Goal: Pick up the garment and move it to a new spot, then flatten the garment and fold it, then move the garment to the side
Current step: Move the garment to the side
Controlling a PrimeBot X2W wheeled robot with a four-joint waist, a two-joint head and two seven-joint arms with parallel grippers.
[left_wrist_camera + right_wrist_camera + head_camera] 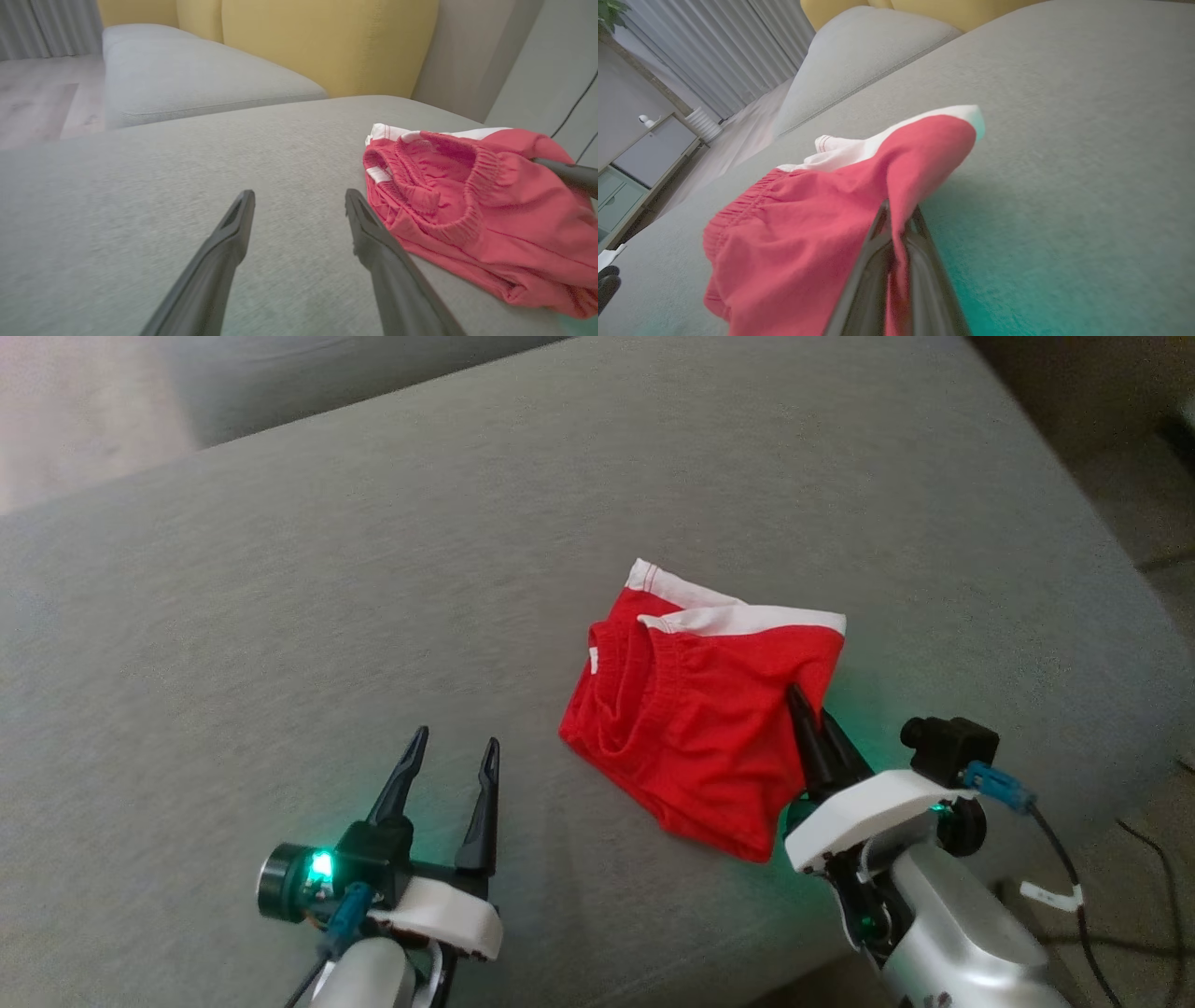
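We see a red garment (691,728) with white bands, a plain grey sofa (373,616), yellow cushions (327,42), and black fingers (484,803) on our left gripper (457,739) and right gripper (801,702).

The garment (695,728) lies on the seat cushion (373,569), just right of the left gripper (455,739); its right edge sits between the right gripper's (810,709) fingers, the rest spreading to that gripper's left; a second cushion (187,79) lies beyond the left gripper.

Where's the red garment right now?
In the head view the red garment lies on the grey cushion, right of centre. The right gripper has its jaws shut on its right edge; the open left gripper sits apart to its left.
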